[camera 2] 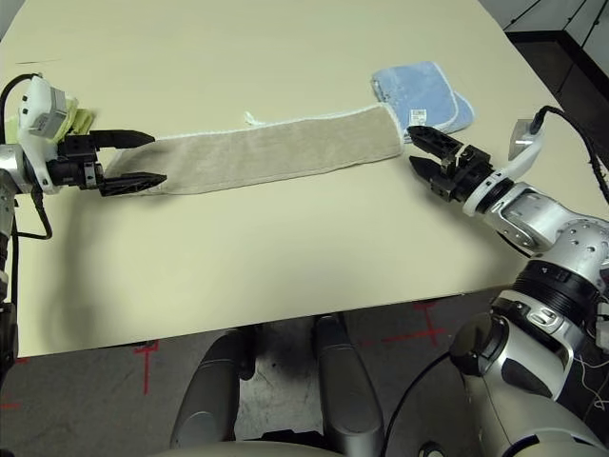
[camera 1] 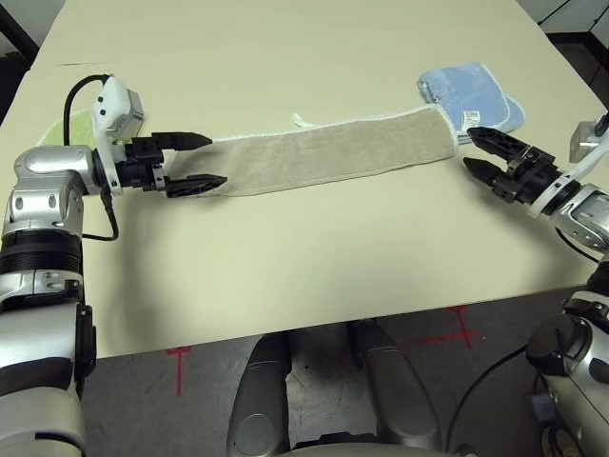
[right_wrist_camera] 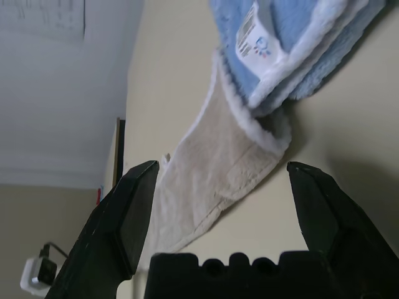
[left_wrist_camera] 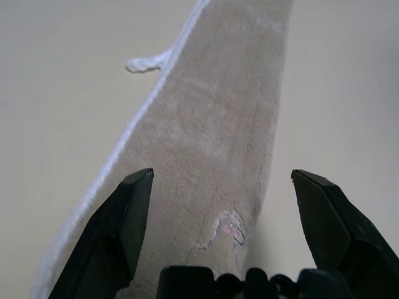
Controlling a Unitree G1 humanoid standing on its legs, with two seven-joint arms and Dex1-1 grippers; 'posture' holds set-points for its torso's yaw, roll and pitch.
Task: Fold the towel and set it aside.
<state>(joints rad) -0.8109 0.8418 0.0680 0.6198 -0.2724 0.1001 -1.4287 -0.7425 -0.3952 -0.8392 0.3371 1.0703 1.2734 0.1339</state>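
- The towel (camera 1: 328,152) lies flat on the cream table (camera 1: 314,276) as one long narrow strip, running from the left side toward the right, its right end a little farther away than its left.
- White piped edging runs along the towel's far edge and around its right end; a small white loop (camera 1: 303,121) sticks out from the far edge near the middle.
- The left gripper (camera 1: 195,160) sits at the towel's left end with its black fingers spread apart, one on the far side and one on the near side of the strip, holding nothing.
- In the left wrist view the tan terry stretches away between the spread fingers, with a small embroidered mark (left_wrist_camera: 227,232) close to the gripper.
- The right gripper (camera 1: 481,152) is just off the towel's right end, fingers apart and empty.
- A folded light blue towel (camera 1: 471,95) lies just beyond the right end, touching or slightly overlapping it.
- A light green cloth (camera 1: 81,129) peeks out behind the left arm.
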